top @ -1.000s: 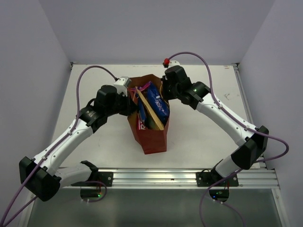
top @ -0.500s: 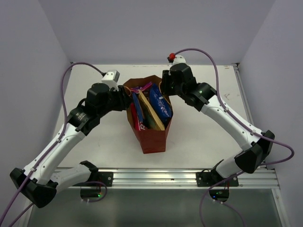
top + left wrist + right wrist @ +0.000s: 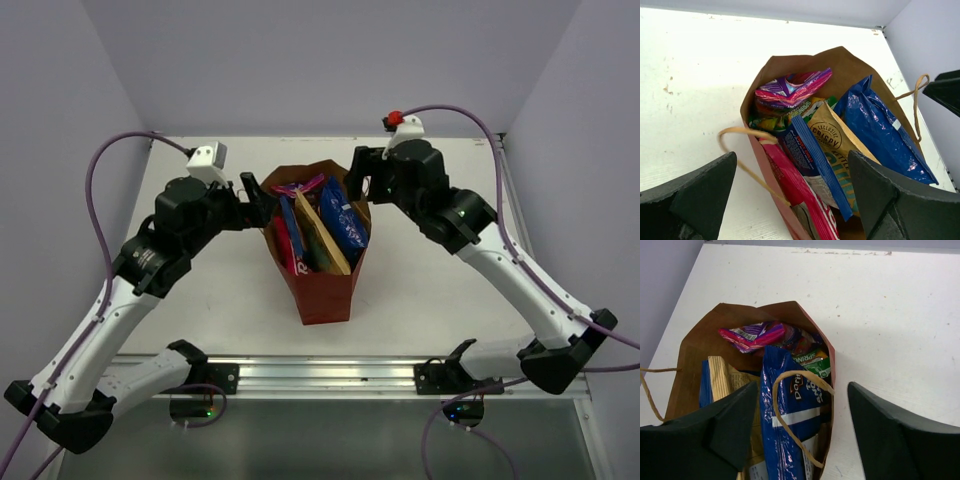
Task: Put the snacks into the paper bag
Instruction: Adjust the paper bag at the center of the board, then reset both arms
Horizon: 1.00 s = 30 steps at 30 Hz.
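The paper bag stands upright in the middle of the table, mouth open. Snacks stand inside it: a large blue packet, a tan-gold one, a pink-red one and a purple-pink one. My left gripper hovers open just left of the bag's rim. My right gripper hovers open at the rim's right rear. In the left wrist view the left gripper spans the packets and a loose loop handle. In the right wrist view the right gripper frames the other handle, holding nothing.
The white table surrounds the bag. An aluminium rail runs along the near edge. Lilac walls close the back and both sides. The right gripper's black finger shows at the right edge of the left wrist view.
Both grippers went from shut to open and drew back outward from the bag's rim. The handles now hang loose and the bag stands on its own.
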Tool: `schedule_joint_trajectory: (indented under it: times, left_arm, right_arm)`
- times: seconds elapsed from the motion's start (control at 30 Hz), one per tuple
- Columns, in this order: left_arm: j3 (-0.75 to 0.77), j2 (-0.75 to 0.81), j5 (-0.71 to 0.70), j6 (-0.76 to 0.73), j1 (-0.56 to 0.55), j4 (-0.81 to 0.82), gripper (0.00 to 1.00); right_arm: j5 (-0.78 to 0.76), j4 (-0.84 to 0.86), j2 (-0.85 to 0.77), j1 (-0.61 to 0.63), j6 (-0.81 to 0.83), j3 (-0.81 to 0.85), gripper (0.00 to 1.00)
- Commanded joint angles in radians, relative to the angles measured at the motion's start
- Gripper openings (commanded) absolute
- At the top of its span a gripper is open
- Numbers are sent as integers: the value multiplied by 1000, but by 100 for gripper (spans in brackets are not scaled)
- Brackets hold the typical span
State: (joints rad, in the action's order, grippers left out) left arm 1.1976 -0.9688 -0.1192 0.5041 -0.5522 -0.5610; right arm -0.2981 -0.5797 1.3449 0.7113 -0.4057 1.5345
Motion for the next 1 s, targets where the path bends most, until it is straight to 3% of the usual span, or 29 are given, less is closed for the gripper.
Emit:
schedule_joint_trajectory:
  times: [0.0, 0.1, 0.13, 0.23, 0.7, 0.97]
  left_arm:
    - [60, 45, -63, -18, -6, -22, 97]
    - [79, 74, -94, -27, -5, -39, 100]
    - [86, 84, -103, -30, -6, -45, 100]
    - [103, 119, -145, -47, -6, -72, 100]
    - [-24, 472, -410, -70, -5, -169, 100]
    - [-277, 742, -517, -47, -6, -162, 100]
  right_arm:
    - [-58, 11, -111, -3, 28, -20, 81]
    - [-91, 4, -183, -4, 47, -56, 88]
    - [-105, 0, -200, -3, 51, -74, 94]
    - [-157, -8, -288, -3, 73, -118, 98]
    - [-426, -78, -717, -3, 149, -407, 98]
    - [-498, -75, -929, -3, 160, -634, 99]
